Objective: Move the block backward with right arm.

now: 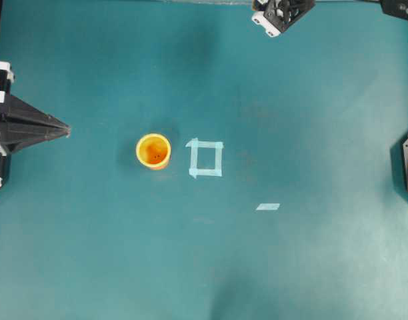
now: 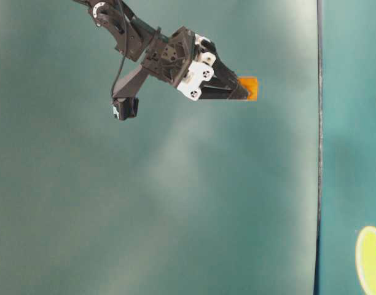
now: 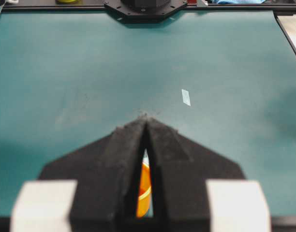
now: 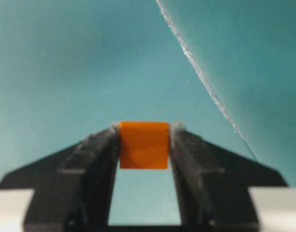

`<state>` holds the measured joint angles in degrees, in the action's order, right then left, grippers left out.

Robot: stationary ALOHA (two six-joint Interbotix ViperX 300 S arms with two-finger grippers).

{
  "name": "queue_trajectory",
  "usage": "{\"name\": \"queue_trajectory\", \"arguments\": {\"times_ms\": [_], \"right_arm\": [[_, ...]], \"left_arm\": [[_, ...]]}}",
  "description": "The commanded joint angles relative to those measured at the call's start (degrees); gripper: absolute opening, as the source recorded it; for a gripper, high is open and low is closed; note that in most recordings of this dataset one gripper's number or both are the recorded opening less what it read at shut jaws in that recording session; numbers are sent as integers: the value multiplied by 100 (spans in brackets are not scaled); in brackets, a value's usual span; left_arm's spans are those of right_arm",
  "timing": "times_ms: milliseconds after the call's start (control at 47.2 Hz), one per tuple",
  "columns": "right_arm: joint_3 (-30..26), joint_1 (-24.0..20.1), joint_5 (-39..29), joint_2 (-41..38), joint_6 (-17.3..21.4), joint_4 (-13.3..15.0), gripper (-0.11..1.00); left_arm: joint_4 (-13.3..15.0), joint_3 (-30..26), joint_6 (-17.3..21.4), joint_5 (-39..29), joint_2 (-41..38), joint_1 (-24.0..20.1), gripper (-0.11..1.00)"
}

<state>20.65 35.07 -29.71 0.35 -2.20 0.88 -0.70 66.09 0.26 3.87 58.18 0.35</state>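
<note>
From the right wrist camera I see the right tool (image 4: 143, 130) pinching the orange block (image 4: 143, 144) between its two black fingertips (image 4: 102, 140), one flat orange face toward the lens and teal surface blurred behind it. The table-level view gives me what that camera cannot: the right arm (image 2: 129, 34) reaches in from the upper left, and the block (image 2: 249, 88) sticks out past the tool's tips, lifted clear of the desk. In the overhead view I get only a corner of that tool (image 1: 279, 15) at the top edge, right of centre, and the block itself is not visible there. What the overhead view does give me is the layout on the teal desk (image 1: 311, 267): a yellow-orange cup (image 1: 153, 151) upright near the middle, a pale tape square (image 1: 206, 159) just to its right, and a short tape strip (image 1: 267, 207) lower right. The left tool (image 1: 64, 131) points in from the left edge, well apart from the cup. Through the left wrist camera its fingers (image 3: 165, 145) stand pressed nearly together, only a thin slit between them, and through that slit I catch a sliver of the cup (image 3: 144, 191); the tape strip (image 3: 186, 97) lies farther out.
</note>
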Motion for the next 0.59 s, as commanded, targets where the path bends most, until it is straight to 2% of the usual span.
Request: {"name": "queue_trajectory", "arguments": {"times_ms": [0, 573], "right_arm": [[-167, 9, 44, 88, 9, 9, 40], [-158, 9, 44, 88, 9, 9, 40]], "left_arm": [[-9, -176, 0, 35, -18, 9, 0], [-9, -185, 0, 9, -18, 0, 0]]}}
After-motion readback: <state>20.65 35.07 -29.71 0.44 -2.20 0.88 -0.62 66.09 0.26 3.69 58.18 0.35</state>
